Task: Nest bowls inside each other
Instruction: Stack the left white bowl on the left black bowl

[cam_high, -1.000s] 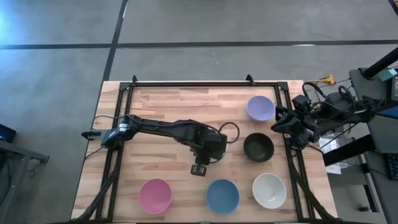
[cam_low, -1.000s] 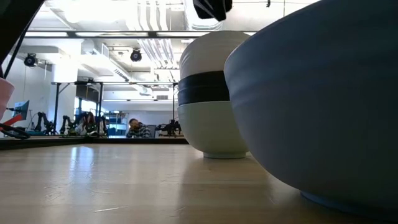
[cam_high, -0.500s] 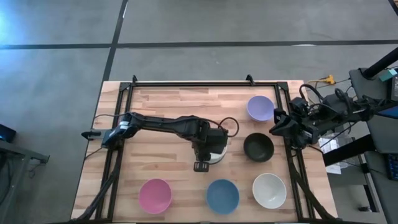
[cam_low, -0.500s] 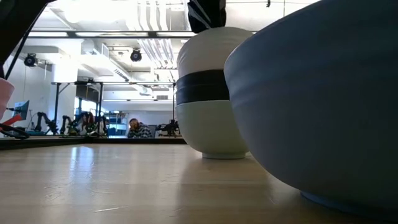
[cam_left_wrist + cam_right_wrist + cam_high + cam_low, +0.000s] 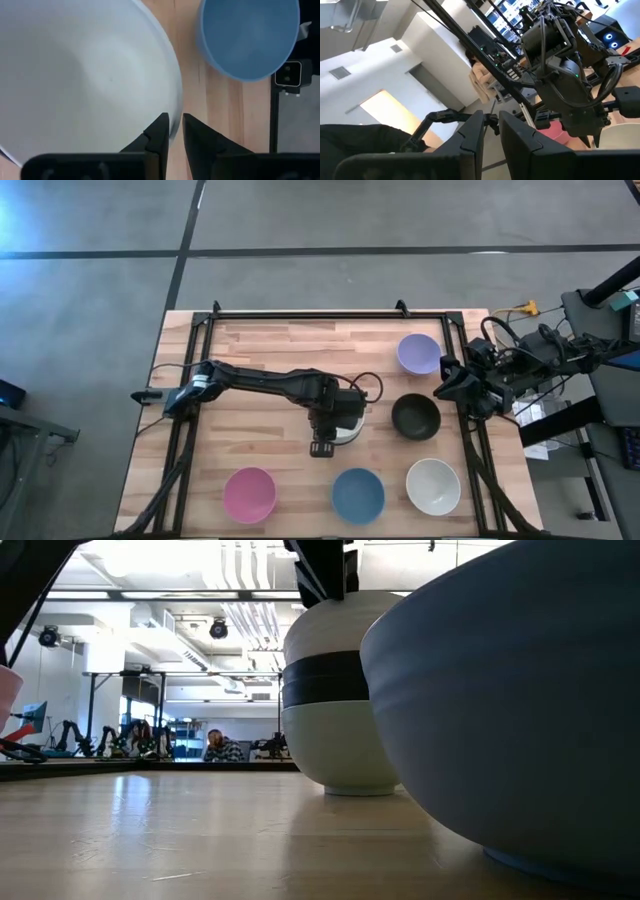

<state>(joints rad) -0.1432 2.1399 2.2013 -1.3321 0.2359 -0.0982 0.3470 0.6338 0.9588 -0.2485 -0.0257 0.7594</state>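
Observation:
A stack of nested bowls (image 5: pixel 347 427) stands mid-table: white on top, black in the middle, white at the base (image 5: pixel 335 690). My left gripper (image 5: pixel 322 442) is over its near-left side and shut on the top white bowl (image 5: pixel 85 70). Five bowls rest singly on their bases: lavender (image 5: pixel 418 353), black (image 5: pixel 415 417), white (image 5: pixel 433 485), blue (image 5: pixel 358 495) and pink (image 5: pixel 249 494). My right gripper (image 5: pixel 446 380) waits at the table's right edge, shut, with its fingers aimed into the room (image 5: pixel 489 122). My left gripper pinches the top white bowl's rim (image 5: pixel 175 119), with one finger (image 5: pixel 159 131) inside the bowl and one (image 5: pixel 196 134) outside. The fingers come from above, pointing down. The bowl sits upright, nested in the stack.
The blue bowl (image 5: pixel 247 37) lies just near-right of the stack and fills the right of the low view (image 5: pixel 520 690). A black frame runs along the table's far and side edges (image 5: pixel 330 313). Bare wood spreads across the table's left half (image 5: pixel 240 430).
My left gripper has come down onto the top of the stack and shifted a little toward the table's left, uncovering the white bowl from above. The stack has slid slightly with it.

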